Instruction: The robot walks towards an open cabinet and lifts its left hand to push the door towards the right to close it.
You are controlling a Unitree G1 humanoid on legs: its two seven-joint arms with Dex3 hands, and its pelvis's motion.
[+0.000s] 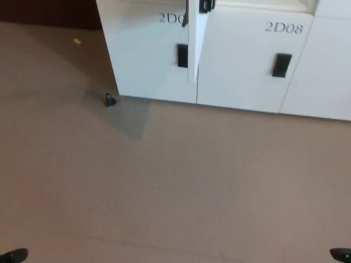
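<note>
Bare tan floor (175, 181) stretches to the white cabinet (247, 71) at its far edge, whose door (192, 41) stands ajar edge-on. Both hands (13, 255) (341, 255) barely show, fingers indiscernible. Approaching off-line, I judge, could catch the door's edge.

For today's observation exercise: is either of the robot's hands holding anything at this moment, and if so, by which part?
It cannot be told for sure: only slivers of the left hand and right hand show at the bottom corners. No held thing shows; the cabinet door is far ahead, untouched.

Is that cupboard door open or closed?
Open. The upper cabinet door sticks out edge-on from the white cabinet, in front of the lower doors.
</note>
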